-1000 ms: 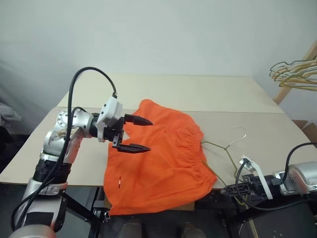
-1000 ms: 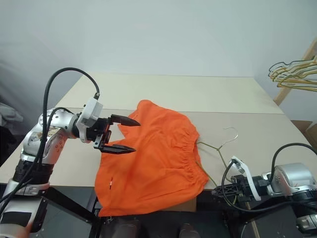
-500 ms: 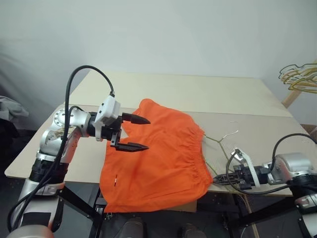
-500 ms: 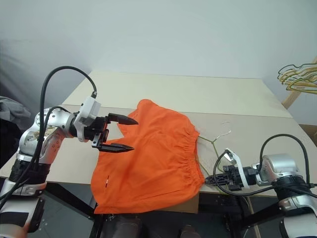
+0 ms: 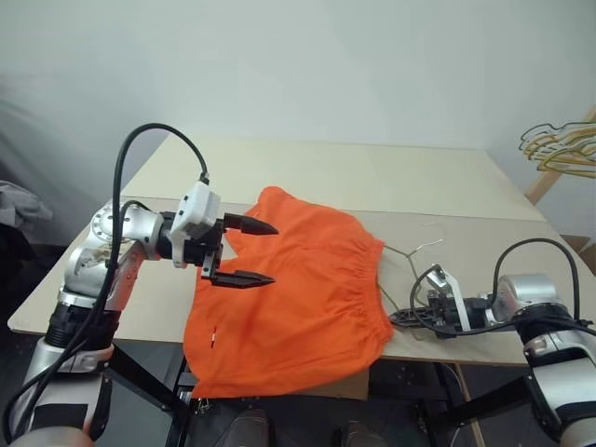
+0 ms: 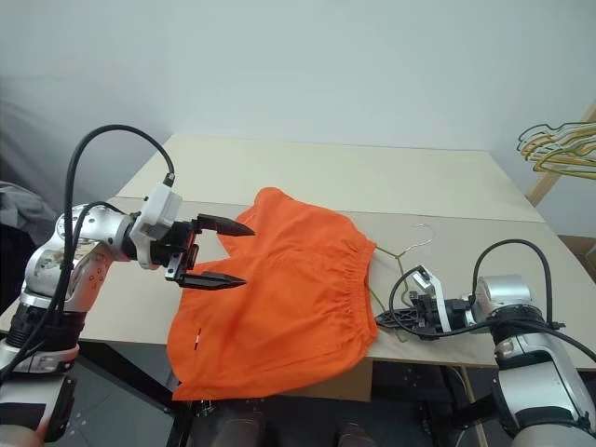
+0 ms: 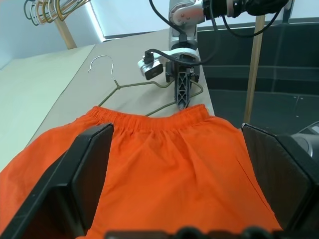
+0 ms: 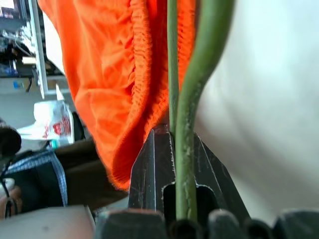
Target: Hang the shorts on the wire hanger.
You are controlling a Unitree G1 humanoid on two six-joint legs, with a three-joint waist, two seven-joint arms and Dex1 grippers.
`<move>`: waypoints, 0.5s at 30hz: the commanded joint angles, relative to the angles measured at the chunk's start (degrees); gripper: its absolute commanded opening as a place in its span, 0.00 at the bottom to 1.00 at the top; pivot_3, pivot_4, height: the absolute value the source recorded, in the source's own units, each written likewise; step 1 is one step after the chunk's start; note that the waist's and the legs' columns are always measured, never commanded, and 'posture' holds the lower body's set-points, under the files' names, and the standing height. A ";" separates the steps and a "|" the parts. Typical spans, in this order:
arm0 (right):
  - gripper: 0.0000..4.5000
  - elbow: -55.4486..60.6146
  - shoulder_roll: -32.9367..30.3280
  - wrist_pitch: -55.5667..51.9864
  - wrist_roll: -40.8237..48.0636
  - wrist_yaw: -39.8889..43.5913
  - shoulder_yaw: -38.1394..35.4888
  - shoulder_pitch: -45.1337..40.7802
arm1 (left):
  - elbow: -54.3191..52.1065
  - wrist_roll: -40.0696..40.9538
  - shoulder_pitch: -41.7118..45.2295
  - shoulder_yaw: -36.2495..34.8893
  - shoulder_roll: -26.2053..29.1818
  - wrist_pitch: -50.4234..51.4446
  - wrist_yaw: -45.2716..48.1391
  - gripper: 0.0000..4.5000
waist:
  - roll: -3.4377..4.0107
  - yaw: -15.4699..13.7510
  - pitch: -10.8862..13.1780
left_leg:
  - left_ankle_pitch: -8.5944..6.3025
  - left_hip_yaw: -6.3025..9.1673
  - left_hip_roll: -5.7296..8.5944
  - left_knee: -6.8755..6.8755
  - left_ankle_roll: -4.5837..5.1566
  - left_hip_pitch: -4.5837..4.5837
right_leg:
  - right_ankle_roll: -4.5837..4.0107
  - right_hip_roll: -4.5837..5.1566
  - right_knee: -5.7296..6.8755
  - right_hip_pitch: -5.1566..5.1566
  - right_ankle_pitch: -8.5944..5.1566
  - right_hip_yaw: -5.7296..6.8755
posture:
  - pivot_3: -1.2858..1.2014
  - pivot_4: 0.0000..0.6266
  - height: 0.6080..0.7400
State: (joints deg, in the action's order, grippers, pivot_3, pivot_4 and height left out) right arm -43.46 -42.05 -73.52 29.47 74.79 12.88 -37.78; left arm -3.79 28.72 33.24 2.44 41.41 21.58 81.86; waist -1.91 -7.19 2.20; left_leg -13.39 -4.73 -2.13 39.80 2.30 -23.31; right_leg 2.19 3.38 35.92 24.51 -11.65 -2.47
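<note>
- Shorts (image 5: 298,289): bright orange, spread flat on the beige table (image 5: 372,177). The gathered elastic waistband faces the robot's right; the leg hems face the left, and the near leg hangs over the near table edge. A tiny white mark (image 5: 213,342) shows near the lower left hem.
- Wire hanger (image 5: 410,256): thin, grey-green, lying flat on the table just to the right of the waistband. Its hook (image 5: 430,241) points away toward the far side. One arm of the wire runs under or against the waistband edge; I cannot tell which.
- Right gripper (image 6: 396,319): low at the near table edge, pointing left toward the waistband. Fingers pressed together on the wire hanger; the right wrist view shows the green wire (image 8: 187,124) running between the two closed black fingers (image 8: 149,169), with orange fabric just beyond the tips.
- Left gripper (image 5: 251,251): held above the left part of the shorts, pointing right, fingers spread wide and holding nothing. In the left wrist view the two black fingers (image 7: 89,169) frame the orange cloth, with the hanger and the other gripper (image 7: 182,89) beyond the waistband.
- Contact between the left fingers and the fabric: none seen; the fingers are well above the cloth.
- Background: a bunch of yellowish wire hangers (image 5: 559,144) on a wooden rack at far right, well apart from the table work.
</note>
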 commanded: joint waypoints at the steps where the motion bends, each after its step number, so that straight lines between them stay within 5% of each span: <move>1: 0.00 4.08 0.95 2.47 -0.44 -1.50 -1.91 0.50 | -0.76 0.58 1.20 -0.86 0.47 -0.38 -0.30 0.99 | -0.01 0.08 -0.01 | 0.00 0.00 -0.01 0.00 0.00 -0.01 | 0.00 -0.01 0.00 0.01 0.00 0.00 | 0.63 0.00 1.00; 11: 0.00 9.70 2.15 4.80 -3.10 -6.54 -3.45 0.39 | 0.95 0.00 2.45 0.42 -0.93 -1.49 0.48 0.99 | 0.01 0.12 -0.01 | 0.01 -0.09 0.00 -0.02 0.00 -0.49 | -0.09 -0.02 0.13 0.54 0.06 -0.03 | 0.61 0.00 1.00; 15: 0.00 20.73 -0.55 9.43 -4.00 -9.80 -6.25 2.29 | 2.50 -0.36 3.41 0.52 -1.09 -2.18 0.69 0.99 | 0.03 0.08 0.01 | 0.01 -0.10 0.03 -0.01 0.00 -0.56 | -0.08 0.01 0.12 0.59 0.06 -0.04 | 0.61 0.00 1.00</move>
State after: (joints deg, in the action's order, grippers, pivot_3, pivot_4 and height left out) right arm -29.14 -40.42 -67.12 25.77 66.06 9.43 -34.95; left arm -1.18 28.45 35.10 3.53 40.24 20.90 82.24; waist -1.87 -7.10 2.21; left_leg -13.38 -4.83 -2.10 39.79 2.30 -23.89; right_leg 2.13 3.39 36.03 25.11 -11.59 -2.50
